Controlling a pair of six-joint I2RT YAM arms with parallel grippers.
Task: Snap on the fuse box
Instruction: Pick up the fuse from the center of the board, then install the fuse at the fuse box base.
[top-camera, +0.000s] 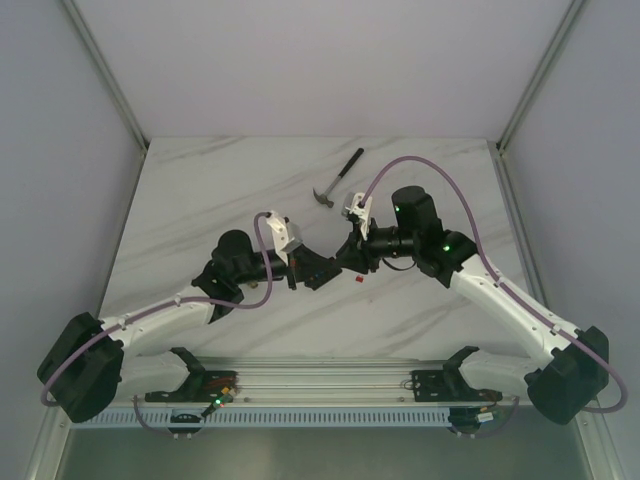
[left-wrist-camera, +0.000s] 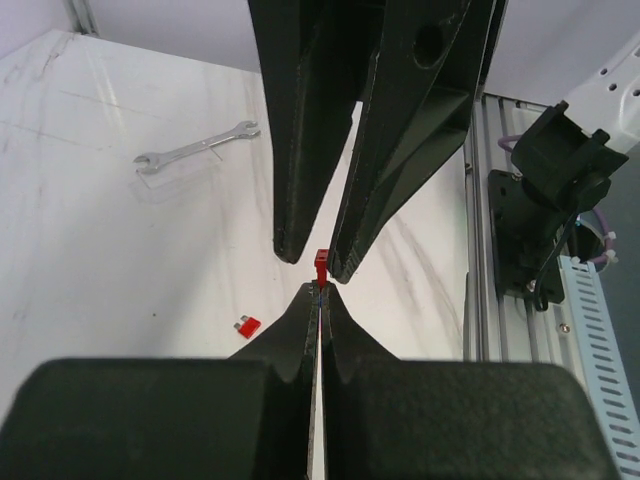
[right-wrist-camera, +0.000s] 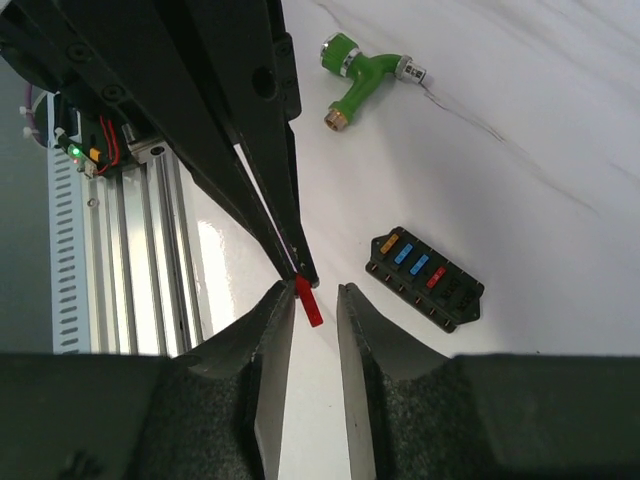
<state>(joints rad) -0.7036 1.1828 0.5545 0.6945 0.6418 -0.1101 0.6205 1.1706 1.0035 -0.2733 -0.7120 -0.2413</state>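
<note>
The left fingers (left-wrist-camera: 300, 325) pinch a red fuse (left-wrist-camera: 320, 264) at their very tips. The right fingers (right-wrist-camera: 272, 330) stand narrowly apart on either side of it, not closed on it. The fuse box (right-wrist-camera: 425, 277) lies flat on the counter (right-wrist-camera: 540, 150) at 3 o'clock from them, and neither arm touches it. One row holds an orange, two blue and a red insert; the other slots look empty. A loose fuse (left-wrist-camera: 247, 325) lies on the counter at 8 o'clock from the left tips. By my judgement the job is partway: the held fuse is not yet seated, and the loose one is yet to be picked up.
</note>
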